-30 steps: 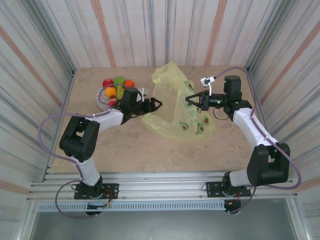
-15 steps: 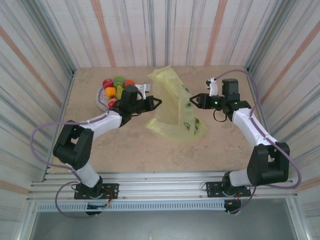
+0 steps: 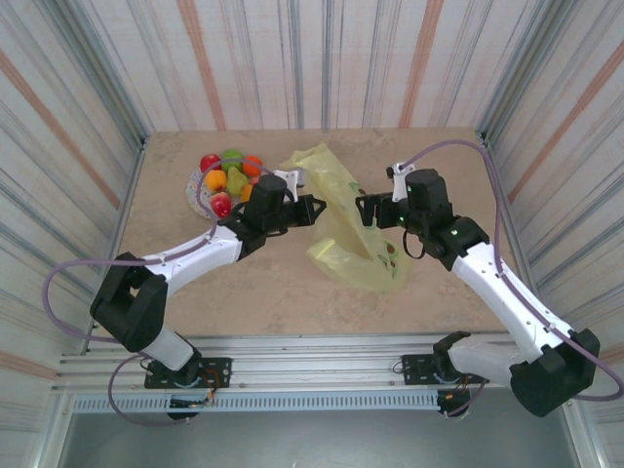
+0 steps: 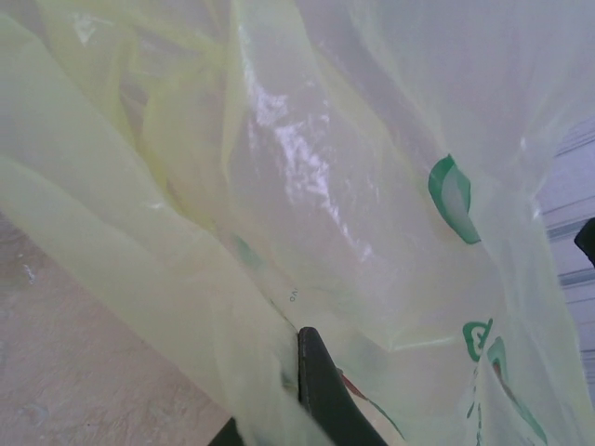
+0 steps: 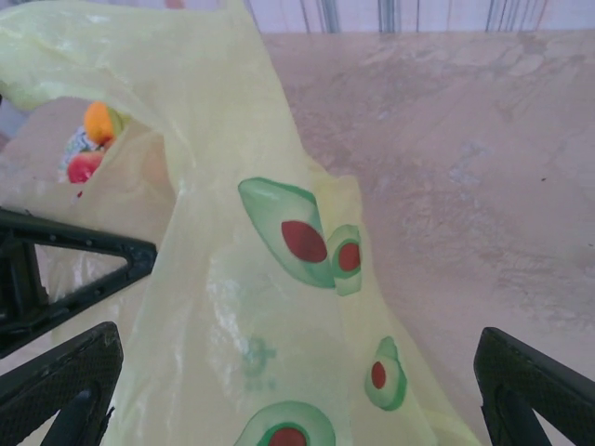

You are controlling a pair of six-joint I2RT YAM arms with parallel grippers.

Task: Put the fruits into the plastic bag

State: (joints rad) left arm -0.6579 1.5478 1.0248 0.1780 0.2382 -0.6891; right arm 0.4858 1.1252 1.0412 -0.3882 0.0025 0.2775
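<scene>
fruits [image 3: 226,178] left of bag [image 3: 353,246], seemingly apart

The plastic bag [image 3: 356,261] is see-through yellow, with green avocado halves that have red-brown middles. The fruits [image 3: 228,179] are red, green, orange and yellow. Their plate [image 3: 194,192] looks pale with little coloured dots. The table [image 3: 244,302] is sandy tan with pale cloudy marks. The walls [image 3: 292,58] are white with grey and orange stripes.

top: high, looking down | wrists: close, facing plastic bag [image 4: 307,186] [image 5: 251,307] from opposite sides
</scene>
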